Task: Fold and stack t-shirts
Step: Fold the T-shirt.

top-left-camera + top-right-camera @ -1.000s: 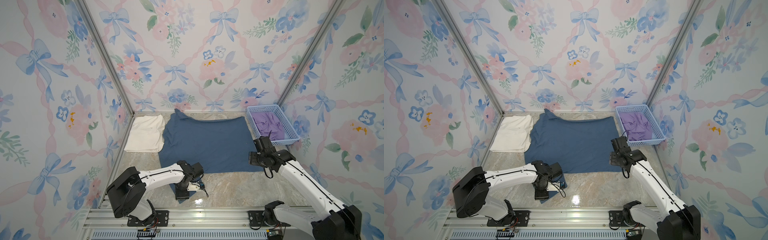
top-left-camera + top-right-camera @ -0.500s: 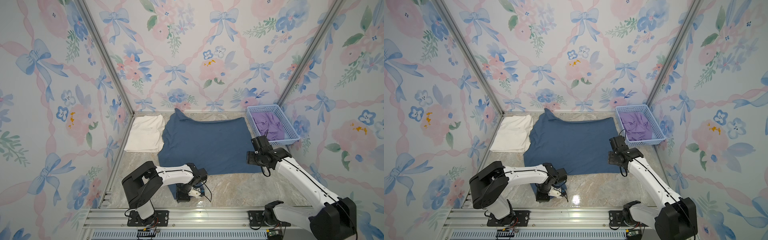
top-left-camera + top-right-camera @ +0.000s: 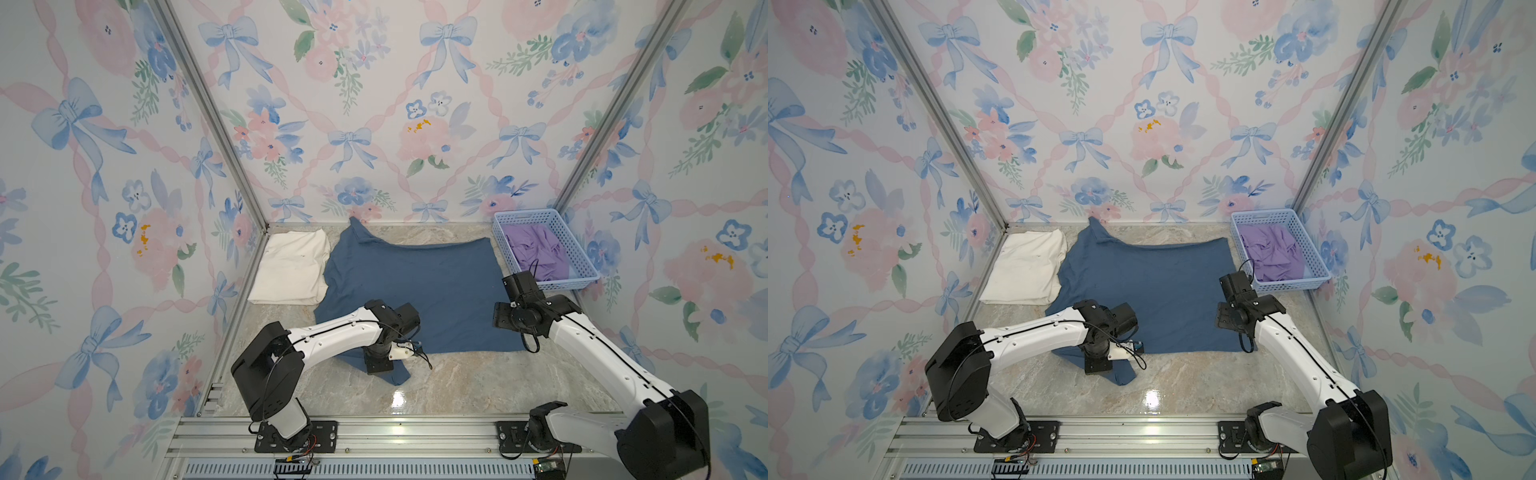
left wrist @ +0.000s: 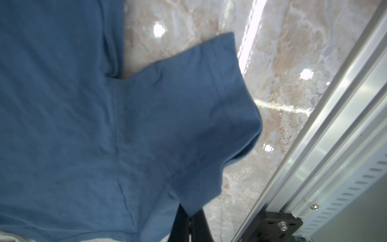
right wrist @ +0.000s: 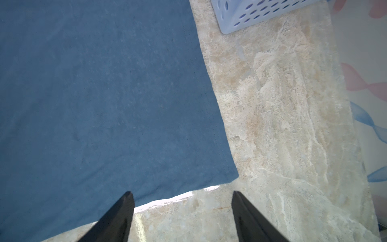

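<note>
Basket (image 3: 548,286), cream shirt (image 3: 291,266) flanking blue shirt (image 3: 415,282), left hand (image 4: 189,215) clamped on it — right hand (image 5: 182,194) apart

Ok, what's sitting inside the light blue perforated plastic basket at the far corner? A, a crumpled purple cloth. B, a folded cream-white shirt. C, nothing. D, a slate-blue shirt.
A: the light blue perforated plastic basket holds a crumpled purple cloth, while the folded cream-white shirt and the spread slate-blue shirt lie outside it on the marble-patterned table.
</note>
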`<action>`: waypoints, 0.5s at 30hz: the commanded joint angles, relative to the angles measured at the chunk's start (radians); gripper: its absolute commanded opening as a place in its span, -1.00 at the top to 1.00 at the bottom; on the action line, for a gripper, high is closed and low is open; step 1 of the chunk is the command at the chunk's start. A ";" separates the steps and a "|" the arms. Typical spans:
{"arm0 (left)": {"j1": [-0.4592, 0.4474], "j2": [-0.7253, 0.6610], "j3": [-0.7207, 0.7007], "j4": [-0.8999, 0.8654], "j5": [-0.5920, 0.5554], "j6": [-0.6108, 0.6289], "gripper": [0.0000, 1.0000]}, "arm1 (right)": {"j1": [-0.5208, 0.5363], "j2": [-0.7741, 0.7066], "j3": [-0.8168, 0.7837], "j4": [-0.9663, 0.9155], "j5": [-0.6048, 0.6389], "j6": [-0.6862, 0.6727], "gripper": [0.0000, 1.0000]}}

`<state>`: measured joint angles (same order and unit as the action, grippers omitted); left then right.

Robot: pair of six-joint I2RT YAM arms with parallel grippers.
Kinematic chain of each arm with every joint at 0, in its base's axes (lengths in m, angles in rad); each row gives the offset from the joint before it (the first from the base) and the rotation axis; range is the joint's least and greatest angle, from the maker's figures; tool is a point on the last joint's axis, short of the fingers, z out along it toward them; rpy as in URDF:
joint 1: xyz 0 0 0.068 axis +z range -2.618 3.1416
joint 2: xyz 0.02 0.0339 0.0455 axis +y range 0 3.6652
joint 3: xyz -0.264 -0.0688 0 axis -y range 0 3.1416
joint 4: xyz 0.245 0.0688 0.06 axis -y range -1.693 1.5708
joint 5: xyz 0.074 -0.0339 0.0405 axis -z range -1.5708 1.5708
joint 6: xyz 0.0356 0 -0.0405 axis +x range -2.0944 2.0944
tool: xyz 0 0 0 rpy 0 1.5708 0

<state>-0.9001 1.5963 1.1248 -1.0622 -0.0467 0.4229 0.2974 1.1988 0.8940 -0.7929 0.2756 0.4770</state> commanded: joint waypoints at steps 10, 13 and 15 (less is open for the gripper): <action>0.067 -0.080 0.031 -0.024 -0.029 0.073 1.00 | -0.083 0.037 -0.103 -0.012 -0.095 0.116 -0.53; 0.082 -0.097 0.031 -0.023 -0.024 0.084 1.00 | -0.088 0.039 -0.132 -0.006 -0.097 0.122 -0.52; 0.094 -0.105 0.039 -0.023 -0.020 0.087 1.00 | -0.101 0.047 -0.146 0.004 -0.099 0.123 -0.51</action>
<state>-0.8207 1.5200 1.1446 -1.0645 -0.0708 0.4793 0.2138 1.2331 0.7685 -0.7925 0.1871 0.5747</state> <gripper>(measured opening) 0.044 0.759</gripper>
